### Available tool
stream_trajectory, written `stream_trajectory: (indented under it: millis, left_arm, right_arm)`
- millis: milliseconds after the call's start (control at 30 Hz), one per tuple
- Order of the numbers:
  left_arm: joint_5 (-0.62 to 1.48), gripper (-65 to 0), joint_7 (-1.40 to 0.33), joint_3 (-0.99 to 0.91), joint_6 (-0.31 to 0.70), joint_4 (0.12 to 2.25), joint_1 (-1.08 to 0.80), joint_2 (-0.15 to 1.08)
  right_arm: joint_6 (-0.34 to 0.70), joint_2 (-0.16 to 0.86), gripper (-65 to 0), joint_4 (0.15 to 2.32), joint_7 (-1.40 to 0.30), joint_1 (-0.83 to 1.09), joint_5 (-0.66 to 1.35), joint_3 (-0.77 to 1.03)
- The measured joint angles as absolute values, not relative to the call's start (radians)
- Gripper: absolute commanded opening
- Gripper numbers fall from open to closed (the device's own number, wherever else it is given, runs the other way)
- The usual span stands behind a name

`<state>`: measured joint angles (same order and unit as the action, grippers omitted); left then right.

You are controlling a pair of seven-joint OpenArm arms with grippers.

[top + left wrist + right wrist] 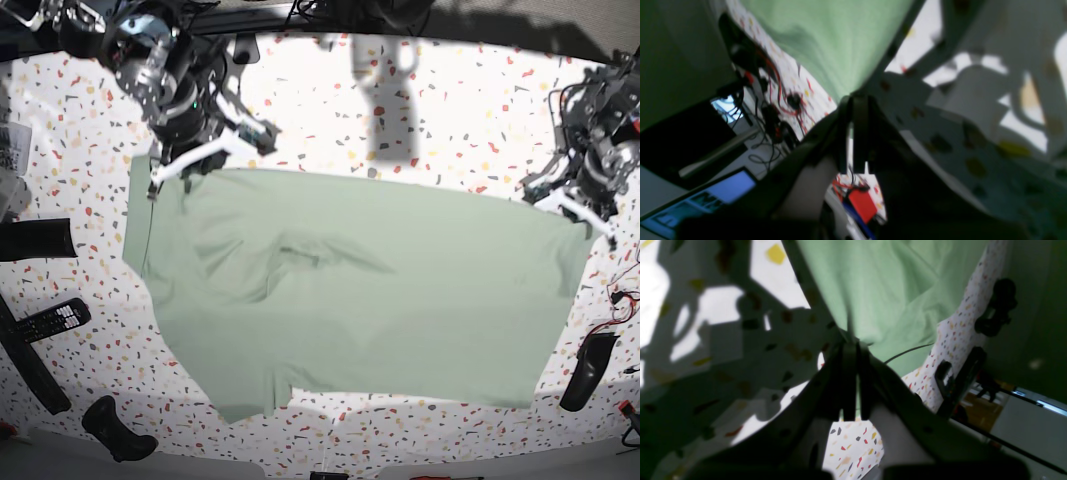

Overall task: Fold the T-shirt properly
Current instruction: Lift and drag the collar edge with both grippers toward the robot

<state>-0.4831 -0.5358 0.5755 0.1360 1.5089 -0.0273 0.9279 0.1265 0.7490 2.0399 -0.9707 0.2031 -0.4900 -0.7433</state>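
The pale sage-green T-shirt (350, 290) lies spread wide on the speckled white table (450, 110). Its top edge is stretched between my two grippers. My right gripper (160, 182), on the left of the base view, is shut on the shirt's upper left corner. The right wrist view shows its fingertips (851, 344) pinching the green cloth (880, 290). My left gripper (585, 228), on the right of the base view, is shut on the shirt's upper right corner. The left wrist view shows this gripper (853, 100) clamped on the cloth (833, 40). The collar and buttons are not visible.
A remote control (50, 320) and black items (35, 240) lie by the table's left edge. A black object (118, 430) sits at the front left and another (585, 372) at the right. Cables (773, 100), a screen (706, 196) and a red box (862, 203) lie beyond the table.
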Motion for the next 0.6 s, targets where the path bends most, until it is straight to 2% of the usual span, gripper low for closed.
stream_trajectory:
  millis: [233, 400, 600]
  left_arm:
    - [-0.48, -65.0, -0.63, 0.575, 0.041, 1.65, -0.18, 1.025]
    - [-0.477, -65.0, -0.746, 0.575, 0.041, 1.74, -0.264, 1.045]
    - [-0.477, -65.0, -0.821, 0.575, 0.036, 1.821, -0.356, 1.045]
  right_arm:
    - [0.125, 0.751, -65.0, 2.108, -1.019, 0.297, -0.555, -0.743]
    - [0.124, 0.76, -65.0, 2.153, -1.049, 0.371, -0.603, -0.739]
    - [0.123, 0.831, -65.0, 2.204, -1.11, 0.451, -0.645, -0.739]
